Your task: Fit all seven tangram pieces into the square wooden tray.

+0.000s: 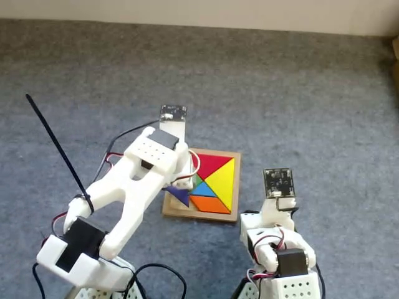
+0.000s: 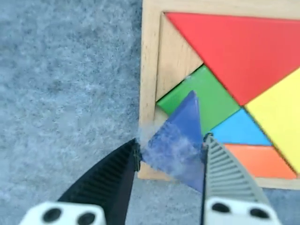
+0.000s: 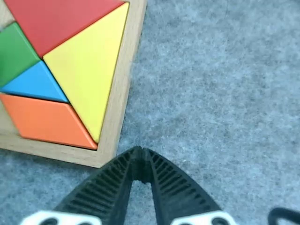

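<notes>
- A short-pile grey-blue carpet [image 1: 299,87] serves as the work surface, and a pale wall strip [image 1: 249,12] runs along its far edge.
- The square wooden tray [image 2: 149,56] has a raised, light-grained rim.
- Smooth flat pieces lie inside it: a large red triangle [image 2: 243,47], a large yellow triangle [image 3: 89,65], a green square [image 2: 206,93], a small blue triangle [image 2: 239,129] and an orange parallelogram [image 2: 262,159].
- The left gripper [image 2: 171,142] clamps a purple triangle [image 2: 180,126] between its ribbed fingers, over the tray's corner rim. It is possibly resting on the rim, but that is hard to judge.
- The right gripper [image 3: 140,151] sits over the carpet near the tray's other near corner, with its tips pressed together on nothing.
</notes>
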`<act>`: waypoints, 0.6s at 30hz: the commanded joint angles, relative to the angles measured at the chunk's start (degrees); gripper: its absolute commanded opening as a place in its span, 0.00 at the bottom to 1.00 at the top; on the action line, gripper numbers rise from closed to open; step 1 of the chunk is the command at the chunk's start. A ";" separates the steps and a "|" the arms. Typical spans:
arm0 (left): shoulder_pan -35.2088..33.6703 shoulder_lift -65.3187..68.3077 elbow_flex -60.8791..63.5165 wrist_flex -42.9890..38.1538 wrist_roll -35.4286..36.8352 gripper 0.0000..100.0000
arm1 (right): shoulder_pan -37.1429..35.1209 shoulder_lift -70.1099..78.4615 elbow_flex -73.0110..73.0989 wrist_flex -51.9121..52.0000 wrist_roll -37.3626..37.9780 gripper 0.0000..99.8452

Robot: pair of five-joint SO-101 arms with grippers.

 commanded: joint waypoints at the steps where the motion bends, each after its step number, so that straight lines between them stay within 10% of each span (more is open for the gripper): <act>1: 0.92 -0.84 -0.75 1.49 -0.18 0.24 | 0.48 -0.92 8.57 0.40 -0.26 0.01; 18: 0.48 -8.31 -1.54 6.42 -0.44 0.24 | 0.48 -0.92 8.57 0.40 -0.26 0.01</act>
